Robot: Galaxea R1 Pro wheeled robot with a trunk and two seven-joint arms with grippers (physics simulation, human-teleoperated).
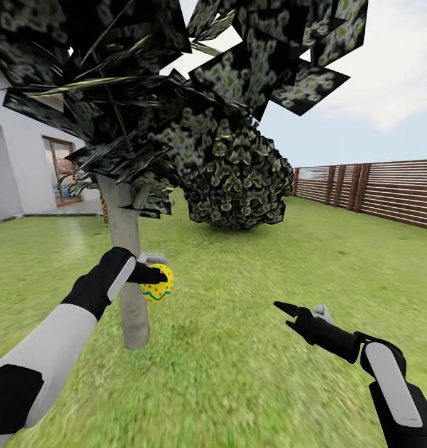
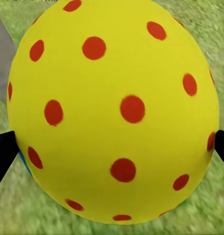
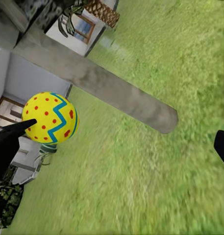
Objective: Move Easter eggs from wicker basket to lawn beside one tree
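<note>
The left gripper [image 1: 156,274] holds one Easter egg [image 1: 158,283] in the air just beside the tree [image 1: 127,261], with its jaws closed on the egg's two flanks; in the left wrist view the dark fingertips [image 2: 3,152] press against opposite sides of the yellow, red-dotted shell [image 2: 114,110]. In the head view the egg looks roughly upright, its long axis near vertical, with red dots on the upper part and a blue zigzag band lower down, though which end is the narrower one cannot be told. It hangs above the lawn [image 1: 238,348], clear of the grass, level with the lower part of the pale grey trunk and just to the side of it. In the right wrist view the same egg [image 3: 50,117] sits in front of the white house [image 3: 23,78], with the trunk [image 3: 102,90] crossing the picture close beside it, the two apart. The right gripper [image 1: 304,309] hovers low over the grass, well apart from the egg and the tree, its jaws spread open and holding nothing. A brown slatted fence [image 1: 388,190] runs along the far edge of the lawn.
</note>
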